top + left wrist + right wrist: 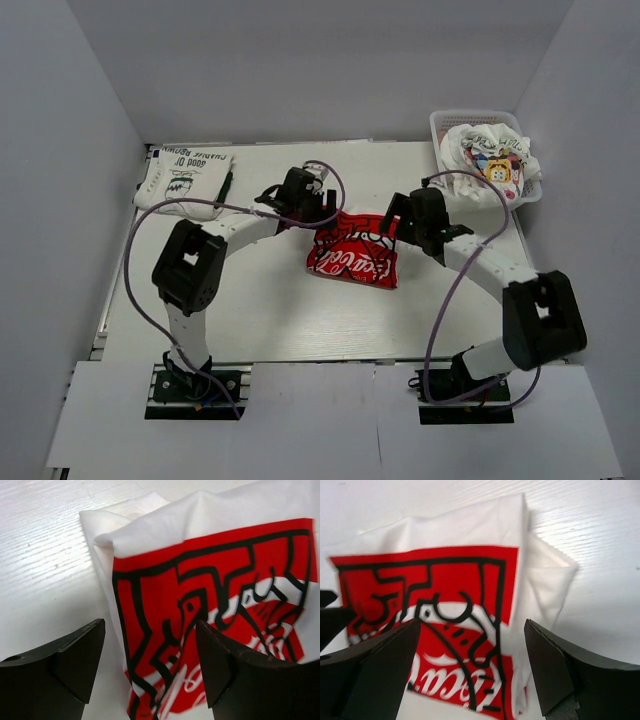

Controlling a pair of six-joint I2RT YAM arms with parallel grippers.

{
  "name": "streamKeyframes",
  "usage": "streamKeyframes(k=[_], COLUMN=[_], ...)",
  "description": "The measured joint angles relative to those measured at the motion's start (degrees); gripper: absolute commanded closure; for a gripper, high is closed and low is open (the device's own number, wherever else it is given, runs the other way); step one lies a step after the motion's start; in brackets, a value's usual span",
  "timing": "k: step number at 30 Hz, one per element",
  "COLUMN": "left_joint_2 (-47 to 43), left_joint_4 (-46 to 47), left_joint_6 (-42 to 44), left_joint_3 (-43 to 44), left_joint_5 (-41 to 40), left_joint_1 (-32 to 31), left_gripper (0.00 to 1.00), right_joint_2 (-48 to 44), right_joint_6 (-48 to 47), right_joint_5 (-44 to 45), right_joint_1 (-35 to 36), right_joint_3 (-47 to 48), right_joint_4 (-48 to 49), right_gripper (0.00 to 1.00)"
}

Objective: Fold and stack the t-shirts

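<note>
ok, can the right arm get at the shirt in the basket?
Probably yes: the basket is open-topped on that arm's side, the shirt is heaped on top, and the right gripper is open and empty.

Red-logo shirt (pixel 352 258): being shown folded flat, between left gripper (pixel 150 630) and right gripper (pixel 472 630) jaws.
Black-lettered shirt (pixel 185 178): being shown folded, well left of both.
Cartoon shirt (pixel 490 160): being shown crumpled, well right.

Both arms bend inward, left hand (pixel 150 640) and right hand (pixel 472 635) gaping wide.
</note>
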Motion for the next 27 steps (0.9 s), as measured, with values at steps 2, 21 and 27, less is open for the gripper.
streamKeyframes(k=[2, 21, 27], left_joint_2=[3.48, 11.34, -0.22], left_joint_4=[-1.57, -2.62, 2.32], left_joint_6=[0.87, 3.72, 3.45], left_joint_3=[2.91, 12.35, -0.81], left_joint_5=[-0.13, -1.05, -0.26], left_joint_1=[0.13, 0.66, 0.22], left_gripper=[0.23, 1.0, 1.0], right_joint_2=[4.63, 20.96, 4.02], right_joint_6=[-0.26, -0.35, -0.09], right_joint_5=[1.05, -6.67, -9.07], right_joint_1=[-0.72, -5.27, -4.63], right_joint_3=[3.3, 15.02, 6.01], right_joint_4=[-0.85, -1.31, -0.31], right_gripper=[0.1, 1.0, 1.0])
